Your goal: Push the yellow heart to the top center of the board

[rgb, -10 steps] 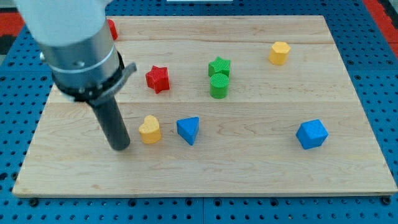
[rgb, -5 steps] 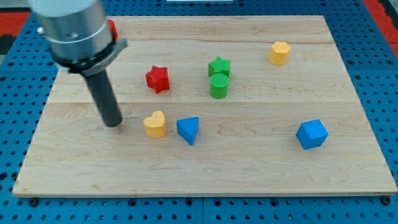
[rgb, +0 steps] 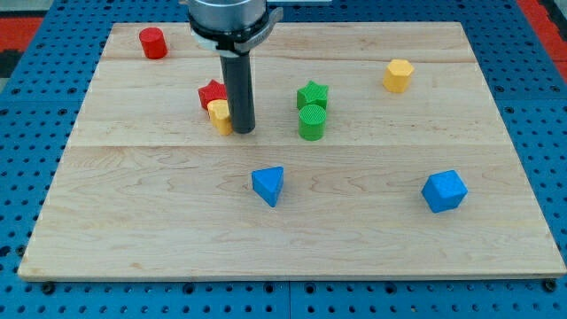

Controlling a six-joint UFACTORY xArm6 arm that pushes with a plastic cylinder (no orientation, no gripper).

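Observation:
The yellow heart [rgb: 219, 114] lies left of the board's middle, touching the red star [rgb: 211, 93] just above it. My tip [rgb: 244, 130] rests against the heart's right side; the rod hides part of both blocks. The wooden board [rgb: 133, 204] fills most of the view.
A green star [rgb: 313, 93] and green cylinder [rgb: 312, 122] sit together right of my tip. A red cylinder [rgb: 153, 42] is at the top left, a yellow hexagon [rgb: 399, 74] at the top right, a blue triangle [rgb: 268, 185] below centre, a blue cube [rgb: 443, 190] at the lower right.
My tip swept from the left side up and to the right. The yellow heart moved up from beside the blue triangle to against the red star, which shifted slightly left.

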